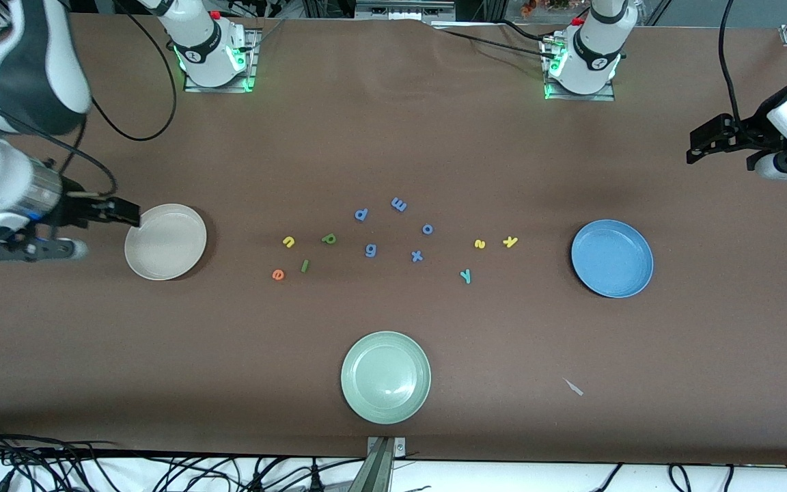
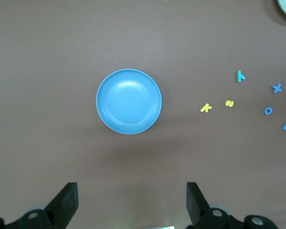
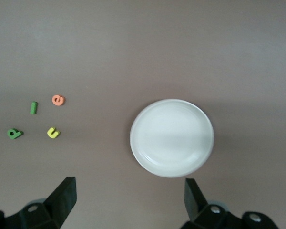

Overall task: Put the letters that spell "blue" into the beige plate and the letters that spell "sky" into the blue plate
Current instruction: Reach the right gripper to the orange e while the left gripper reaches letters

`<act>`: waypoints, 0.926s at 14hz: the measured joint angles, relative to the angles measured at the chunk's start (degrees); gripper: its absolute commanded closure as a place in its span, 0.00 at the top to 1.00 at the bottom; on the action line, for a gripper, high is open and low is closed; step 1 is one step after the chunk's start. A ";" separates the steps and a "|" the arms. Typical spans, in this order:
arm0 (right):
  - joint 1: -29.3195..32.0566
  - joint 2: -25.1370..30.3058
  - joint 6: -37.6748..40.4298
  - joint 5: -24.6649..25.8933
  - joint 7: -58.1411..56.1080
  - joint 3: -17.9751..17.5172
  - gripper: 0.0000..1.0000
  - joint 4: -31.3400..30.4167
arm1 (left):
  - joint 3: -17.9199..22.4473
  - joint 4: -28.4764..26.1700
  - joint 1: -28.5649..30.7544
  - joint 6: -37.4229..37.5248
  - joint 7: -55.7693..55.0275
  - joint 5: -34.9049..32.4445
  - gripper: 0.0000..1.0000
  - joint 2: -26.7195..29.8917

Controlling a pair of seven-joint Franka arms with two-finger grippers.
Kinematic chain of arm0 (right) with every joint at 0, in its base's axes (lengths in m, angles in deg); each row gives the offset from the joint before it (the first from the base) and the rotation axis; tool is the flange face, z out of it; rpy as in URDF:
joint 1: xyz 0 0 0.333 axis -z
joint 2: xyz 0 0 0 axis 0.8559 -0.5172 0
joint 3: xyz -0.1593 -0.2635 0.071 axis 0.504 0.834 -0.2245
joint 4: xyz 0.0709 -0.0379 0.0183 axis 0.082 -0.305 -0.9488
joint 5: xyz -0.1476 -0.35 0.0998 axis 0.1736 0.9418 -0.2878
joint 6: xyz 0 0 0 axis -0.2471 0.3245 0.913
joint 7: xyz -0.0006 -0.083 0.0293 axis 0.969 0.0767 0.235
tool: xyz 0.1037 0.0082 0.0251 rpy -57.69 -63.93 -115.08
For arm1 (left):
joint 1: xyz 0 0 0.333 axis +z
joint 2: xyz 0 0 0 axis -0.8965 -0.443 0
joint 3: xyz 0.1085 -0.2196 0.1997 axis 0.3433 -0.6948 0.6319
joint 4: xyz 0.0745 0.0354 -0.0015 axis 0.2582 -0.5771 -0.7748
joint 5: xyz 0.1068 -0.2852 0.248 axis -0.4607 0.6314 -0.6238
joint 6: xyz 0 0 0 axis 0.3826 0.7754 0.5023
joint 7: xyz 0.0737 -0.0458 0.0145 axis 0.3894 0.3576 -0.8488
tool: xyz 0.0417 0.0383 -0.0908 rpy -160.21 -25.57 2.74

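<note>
On the brown table (image 1: 393, 137), the beige plate (image 1: 165, 241) sits toward the right arm's end and the blue plate (image 1: 612, 258) toward the left arm's end, both empty. A pale green plate (image 1: 385, 376) lies between them, nearer the front camera

Between the beige and blue plates the letters lie scattered, none on a plate. Toward the beige plate: yellow u (image 1: 288, 240), green b (image 1: 328, 238), dark green l (image 1: 305, 266) and orange e (image 1: 278, 275), the e and l nearer the camera than the u and b. Toward the blue plate: yellow s (image 1: 479, 244) and yellow k (image 1: 510, 241) just beside each other, with teal y (image 1: 465, 276) nearer the camera. Among them lie the periwinkle letters (image 1: 370, 250), well apart from either plate

Right gripper (image 1: 120, 212) hangs at the beige plate's edge, on the side away from the letters, fingers spread wide and holding nothing; its wrist view looks down on the plate with both fingertips (image 3: 62, 195) apart. Left gripper (image 1: 697, 147) is up over bare table near the left arm's end, away from the blue plate, its fingers (image 2: 66, 200) likewise released and empty
</note>
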 measured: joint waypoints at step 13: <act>-14.64 -21.78 -24.12 -1.20 20.05 -0.31 1.00 -0.27 | -1.92 -0.28 -0.49 0.16 0.00 0.05 1.00 -0.48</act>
